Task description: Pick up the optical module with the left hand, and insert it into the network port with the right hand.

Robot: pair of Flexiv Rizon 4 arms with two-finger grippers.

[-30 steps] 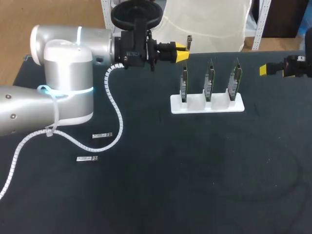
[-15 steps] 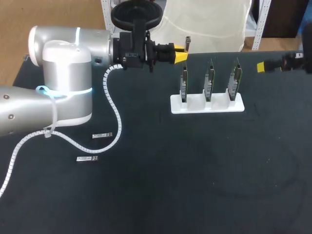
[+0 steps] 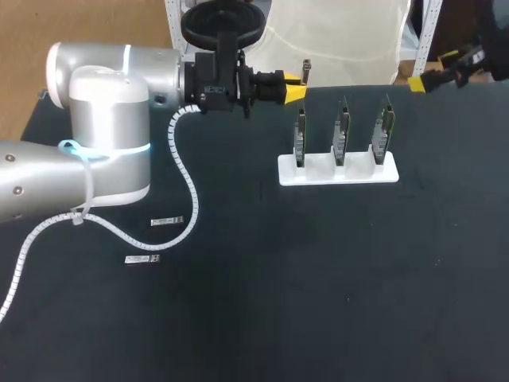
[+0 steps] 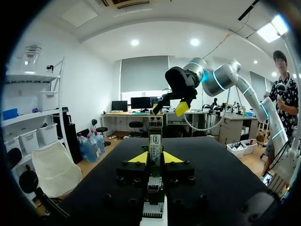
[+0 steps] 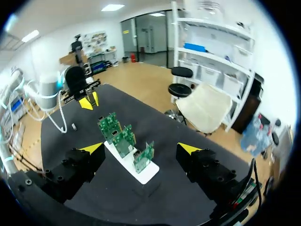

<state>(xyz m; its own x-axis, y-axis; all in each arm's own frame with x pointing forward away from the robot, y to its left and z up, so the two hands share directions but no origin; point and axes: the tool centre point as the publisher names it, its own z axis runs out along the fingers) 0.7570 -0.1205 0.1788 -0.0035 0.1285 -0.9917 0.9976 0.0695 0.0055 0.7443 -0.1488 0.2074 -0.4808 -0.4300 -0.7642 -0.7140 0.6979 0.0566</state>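
Left gripper [image 4: 155,157], clamped on slim silver optical module [image 4: 155,141] held upright. Right gripper [image 5: 141,149], spread wide with nothing held, facing white rack [image 3: 362,174] of three green circuit boards [image 3: 342,137].

The left arm [image 3: 103,119] is silver-grey with glowing cyan rings, and a white spiral cable [image 3: 189,183] runs along it. The black left tool [image 4: 155,157] and right tool [image 5: 141,148] have yellow tips.

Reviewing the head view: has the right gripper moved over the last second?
Yes. The right gripper has shifted toward the far side, farther from the white board stand, and has turned at an angle.
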